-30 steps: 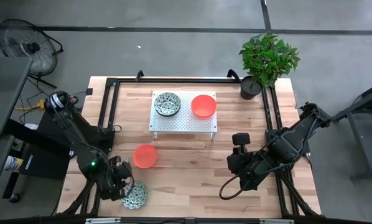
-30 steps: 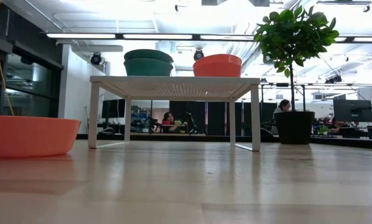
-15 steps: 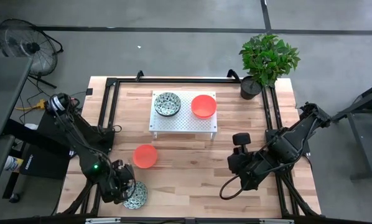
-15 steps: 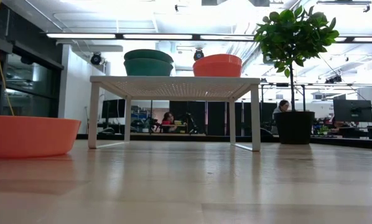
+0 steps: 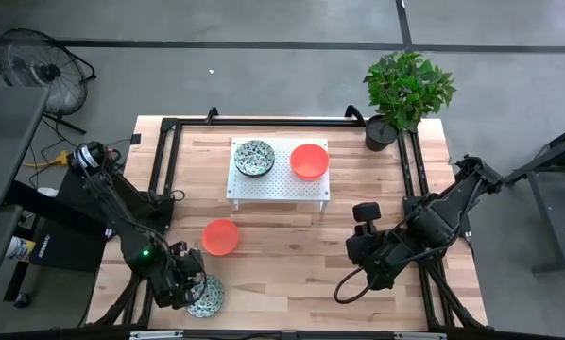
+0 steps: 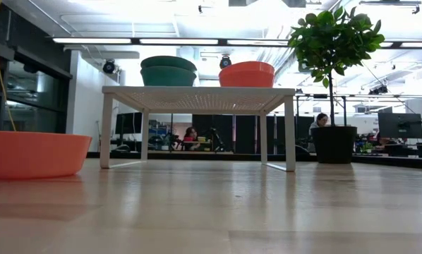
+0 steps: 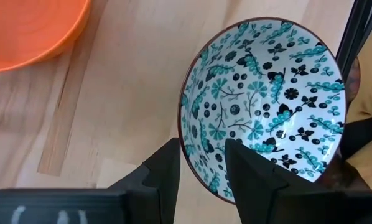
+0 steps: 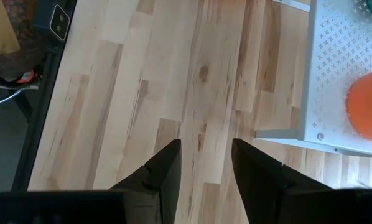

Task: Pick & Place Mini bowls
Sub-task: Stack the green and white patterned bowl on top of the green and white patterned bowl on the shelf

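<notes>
A wooden worktop (image 5: pixel 292 236) seen from above carries a white perforated stand (image 5: pixel 278 185) at its far middle, apparently the raised spot where bowls are being gathered. Two bowls already sit on the stand: a speckled green-and-white bowl (image 5: pixel 254 158) on the left and an orange bowl (image 5: pixel 309 161) on the right. In the level view the green one looks like two stacked together. A potted plant (image 5: pixel 405 93) stands at the far right corner, clear of the work. Two bowls remain down on the worktop at the near left: a second orange bowl (image 5: pixel 221 237), and nearer still a second speckled bowl (image 5: pixel 205 296) by the front edge. The left hand (image 7: pixel 201 168) is low over this speckled bowl, its fingers parted and straddling the rim, one inside and one outside, probably set to pinch it for lifting; it does not yet grip. The right hand (image 8: pixel 204 165) waits at the near right, fingers apart, holding nothing above bare wood.
</notes>
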